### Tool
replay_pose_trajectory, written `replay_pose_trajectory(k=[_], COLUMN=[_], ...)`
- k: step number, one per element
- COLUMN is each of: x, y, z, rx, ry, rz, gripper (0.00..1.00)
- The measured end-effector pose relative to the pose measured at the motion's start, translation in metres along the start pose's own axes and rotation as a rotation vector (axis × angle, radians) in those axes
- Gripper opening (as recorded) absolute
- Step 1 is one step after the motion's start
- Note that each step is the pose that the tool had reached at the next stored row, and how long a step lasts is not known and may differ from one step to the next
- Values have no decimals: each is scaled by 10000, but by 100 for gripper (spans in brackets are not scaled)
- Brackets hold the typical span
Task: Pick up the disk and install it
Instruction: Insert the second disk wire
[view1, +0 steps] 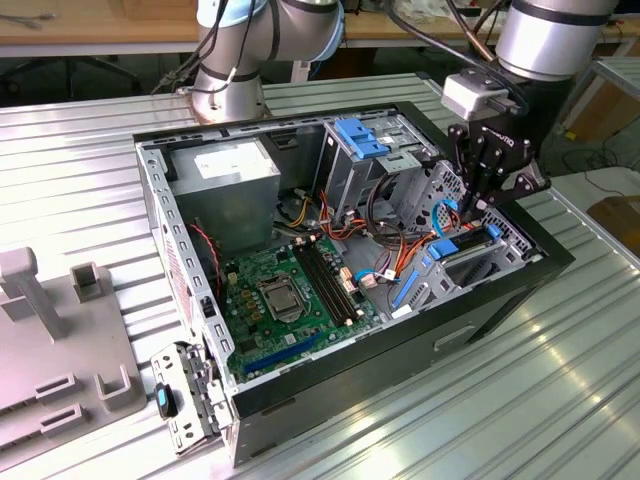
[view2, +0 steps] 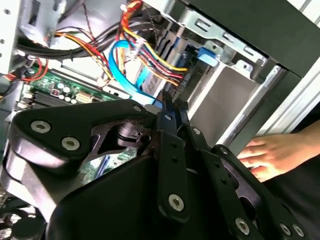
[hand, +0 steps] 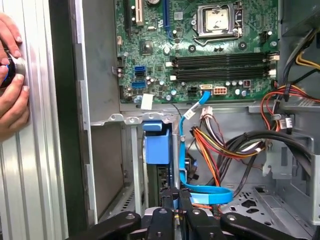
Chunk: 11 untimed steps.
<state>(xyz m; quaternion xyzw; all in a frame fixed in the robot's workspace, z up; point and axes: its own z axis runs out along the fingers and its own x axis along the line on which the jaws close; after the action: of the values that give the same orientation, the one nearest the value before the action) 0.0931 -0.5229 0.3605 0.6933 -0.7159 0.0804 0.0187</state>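
Your tool (view1: 478, 205) sits inside the open computer case (view1: 500, 290), fingers drawn narrow, with something thin most likely between them. Directly beneath its tips the disk (view1: 462, 248) lies in the drive cage, blue carrier edge showing. Just beside it run a blue ribbon cable (hand: 205, 192) and coloured wiring. Farther in lies the green motherboard (view1: 285, 295). Beyond the case wall, a person's hand (view2: 272, 155) rests on the ribbed metal table (view1: 560, 400).

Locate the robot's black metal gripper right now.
At the exterior view's right, the gripper hangs inside the open black computer case, just above the blue-framed dark grey disk.
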Motion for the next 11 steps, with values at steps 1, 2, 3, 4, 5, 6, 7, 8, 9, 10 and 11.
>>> replay_pose_trajectory(k=[1,2,3,4,5,6,7,8,9,10,11], x=[13,16,17,23,30,45,52,55,57,58,59], y=[0,1,3,9,19,44,56,58,58,59,60], z=[8,19,25,30,34,38,41,45,50,55,62], rx=[20,92,219,331,401,437,443,445,445,445,445], ry=[-9,-21,-26,-51,-77,-95,-98,-99,-99,-99,-96], rz=[-3,-6,-15,-26,-32,-36,-36,-36,-36,-36,-36], gripper=[16,16,16,16,16,16,16,16,16,16,16])
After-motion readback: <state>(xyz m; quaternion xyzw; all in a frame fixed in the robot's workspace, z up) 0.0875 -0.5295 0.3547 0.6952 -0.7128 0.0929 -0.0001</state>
